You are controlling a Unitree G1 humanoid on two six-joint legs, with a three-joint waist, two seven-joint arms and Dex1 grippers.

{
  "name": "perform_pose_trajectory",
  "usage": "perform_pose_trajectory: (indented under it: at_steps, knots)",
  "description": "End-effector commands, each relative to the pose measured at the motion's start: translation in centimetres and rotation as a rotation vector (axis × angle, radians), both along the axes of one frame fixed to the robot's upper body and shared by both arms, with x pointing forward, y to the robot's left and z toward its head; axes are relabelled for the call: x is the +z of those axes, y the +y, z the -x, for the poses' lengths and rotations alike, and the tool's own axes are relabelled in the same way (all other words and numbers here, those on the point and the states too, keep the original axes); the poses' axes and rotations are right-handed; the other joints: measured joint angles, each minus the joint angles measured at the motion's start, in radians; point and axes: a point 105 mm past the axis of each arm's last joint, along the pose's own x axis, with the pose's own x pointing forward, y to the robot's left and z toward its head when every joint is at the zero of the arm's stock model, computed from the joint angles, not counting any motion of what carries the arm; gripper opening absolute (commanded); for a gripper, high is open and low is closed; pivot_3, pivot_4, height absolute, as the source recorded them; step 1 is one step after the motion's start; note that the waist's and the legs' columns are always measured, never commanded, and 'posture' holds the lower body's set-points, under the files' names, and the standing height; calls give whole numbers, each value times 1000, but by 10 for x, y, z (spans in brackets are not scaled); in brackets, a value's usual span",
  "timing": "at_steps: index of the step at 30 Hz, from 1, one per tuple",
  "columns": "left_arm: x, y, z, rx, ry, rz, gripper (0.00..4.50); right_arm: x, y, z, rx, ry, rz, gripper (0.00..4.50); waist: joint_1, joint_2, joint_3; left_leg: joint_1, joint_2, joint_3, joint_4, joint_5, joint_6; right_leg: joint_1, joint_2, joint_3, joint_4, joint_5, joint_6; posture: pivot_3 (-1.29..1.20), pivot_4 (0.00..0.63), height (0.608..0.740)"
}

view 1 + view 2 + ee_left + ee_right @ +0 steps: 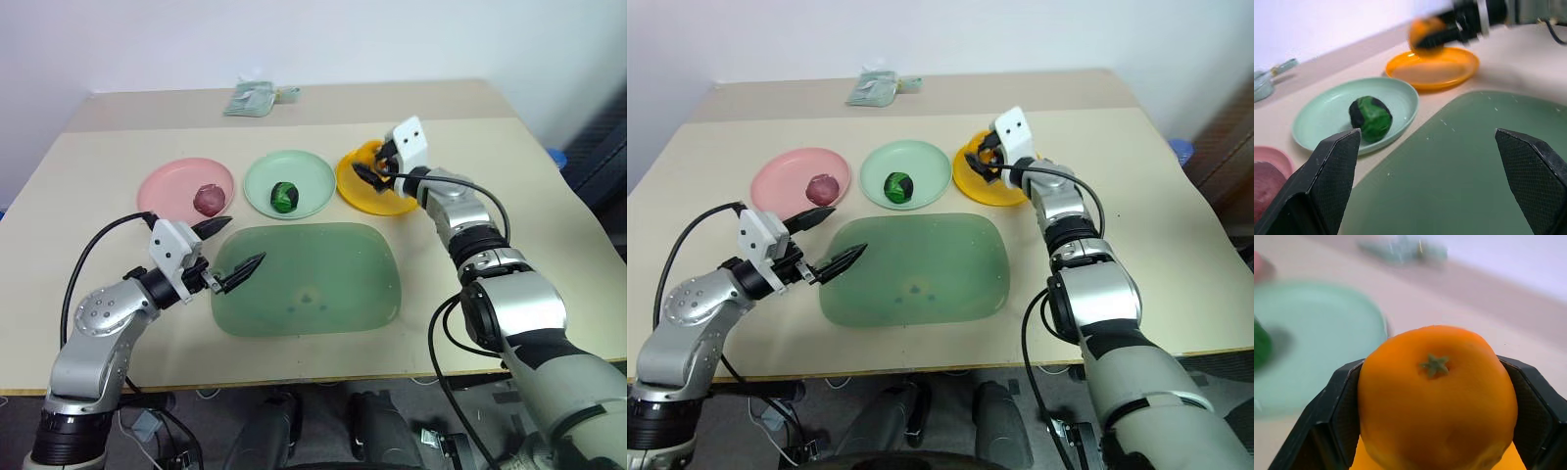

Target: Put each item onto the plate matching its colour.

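Two balls already sit on matching plates: the maroon ball [208, 199] on the pink plate [162, 182], the green ball [284, 196] on the mint plate [312, 176]. The right end effector [374, 172] grips the orange ball [1436, 399] above the far-left part of the yellow plate [364, 198]. It should probably lower until the ball nearly touches the plate, then release gently to stop it rolling. The left end effector [233, 251] is spread wide and empty over the mat [323, 284].

A beige table [118, 147] carries pink [167, 183], mint [299, 171] and orange plates [358, 191], a green mat [323, 284] near its front edge, and a packet [250, 98] by its far edge.
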Motion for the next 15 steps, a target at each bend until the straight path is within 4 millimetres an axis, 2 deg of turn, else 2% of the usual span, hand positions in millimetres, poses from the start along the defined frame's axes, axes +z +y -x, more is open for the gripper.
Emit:
perform_pose_trajectory:
  at_steps: [1,6,10,13,15]
  knots:
    - [12,4,8,32,-62,3,4500,19,2,-5,-14,-52,-15,4435,-4,1,1,0,0,0,0,0,0,-1,0,1,0,0,0,0,150,740]
    - [7,10,12,55,-66,-26,4500,26,0,-4,-3,-77,-51,4435,-6,1,0,1,3,0,-1,0,1,-1,4,2,1,1,-2,0,150,740]
    - [-1,20,15,54,-41,-28,4500,46,-1,6,143,-150,-119,4435,-5,2,1,1,3,1,-2,-1,1,-1,4,3,1,1,-2,0,150,740]
    - [-7,24,15,46,-16,-26,4500,55,-5,25,288,-217,-132,4435,2,2,1,1,3,1,-2,-1,2,-1,4,3,0,1,-2,0,150,740]
    - [-12,26,14,42,14,-25,4500,55,-11,47,357,-245,-127,4435,7,1,0,1,2,0,-2,-2,3,-1,4,3,0,1,-2,0,150,740]
